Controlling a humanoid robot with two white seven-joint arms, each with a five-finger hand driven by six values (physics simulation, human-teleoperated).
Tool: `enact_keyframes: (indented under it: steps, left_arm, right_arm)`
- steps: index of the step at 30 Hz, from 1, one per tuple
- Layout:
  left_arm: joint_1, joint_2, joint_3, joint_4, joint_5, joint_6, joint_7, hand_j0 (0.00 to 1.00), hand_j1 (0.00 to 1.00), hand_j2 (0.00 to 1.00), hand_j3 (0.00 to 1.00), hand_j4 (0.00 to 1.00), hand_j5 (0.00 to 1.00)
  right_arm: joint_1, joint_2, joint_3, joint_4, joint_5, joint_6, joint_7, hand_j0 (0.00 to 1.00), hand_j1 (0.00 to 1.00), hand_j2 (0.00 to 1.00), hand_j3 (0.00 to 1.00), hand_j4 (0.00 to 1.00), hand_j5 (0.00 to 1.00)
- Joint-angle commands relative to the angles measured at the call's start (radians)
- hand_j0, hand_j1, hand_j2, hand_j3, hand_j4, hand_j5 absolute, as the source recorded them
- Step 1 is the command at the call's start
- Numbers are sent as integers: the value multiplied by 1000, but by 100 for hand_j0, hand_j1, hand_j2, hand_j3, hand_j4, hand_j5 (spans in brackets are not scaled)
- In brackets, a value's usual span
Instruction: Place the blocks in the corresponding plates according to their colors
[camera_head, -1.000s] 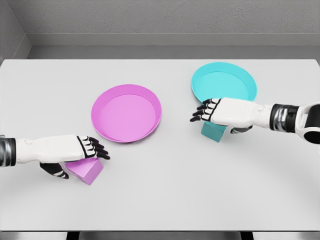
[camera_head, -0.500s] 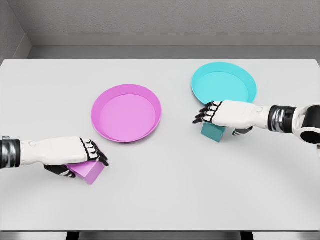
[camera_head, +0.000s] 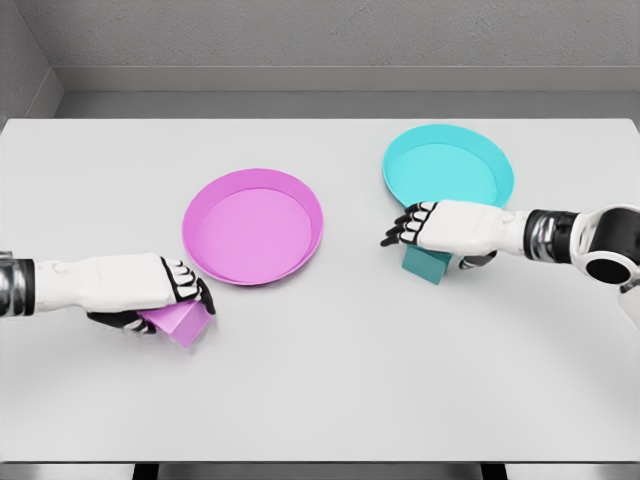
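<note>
- Nearest the camera, the pink block is seen just off the white table, with the left hand laid over it; the fingers are curled down its far side and the thumb is tucked beneath, so the block is judged to be clasped for lifting

- The block is held just short of the pink plate, which lies beyond it and to the right, so only a short carry is called for

- Further back, the teal block is covered from above by the right hand; its fingers are stretched out past the left edge, and a firm grip cannot be told from this view

- This block is set touching or just beside the near rim of the teal plate, the farthest item, and neither plate holds a block yet
</note>
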Motion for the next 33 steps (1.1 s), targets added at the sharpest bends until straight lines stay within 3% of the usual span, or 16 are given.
enact_keyframes:
  steps: [1,5,11,15,20,25,28,30,33]
  left_arm:
    - [-6,5,3,0,1,0,8,38,38,38,38,38,38]
    - [-51,8,6,6,4,0,8,37,37,37,37,37,37]
    - [-115,2,6,11,30,0,7,37,37,37,37,37,37]
    - [-176,-9,3,14,46,0,7,37,37,37,37,37,37]
    - [-235,-128,-5,130,47,0,2,35,35,35,35,35,35]
    - [-290,-294,-48,305,38,0,-36,35,35,35,35,35,35]
    - [-296,-320,-57,342,35,0,-42,36,36,36,36,36,36]
    - [-296,-326,-60,377,35,0,-42,41,41,41,41,41,41]
    - [-296,-346,-62,410,35,0,-42,59,59,59,59,59,59]
  right_arm:
    - [0,3,5,2,-2,3,0,100,100,100,100,100,100]
    - [-8,3,5,2,4,3,0,80,80,80,80,80,80]
    - [-9,1,5,2,7,3,0,62,62,62,62,62,62]
    - [-9,0,5,2,7,3,0,58,58,58,58,58,58]
    - [-11,0,2,1,0,3,0,56,56,56,56,56,56]
    - [-15,0,-1,1,-28,3,0,55,55,55,55,55,55]
    - [-17,0,-3,-1,-56,3,0,56,56,56,56,56,56]
    - [-26,-2,-9,-1,-114,3,0,55,55,55,55,55,55]
    - [-26,-3,-63,2,-148,3,0,56,56,56,56,56,56]
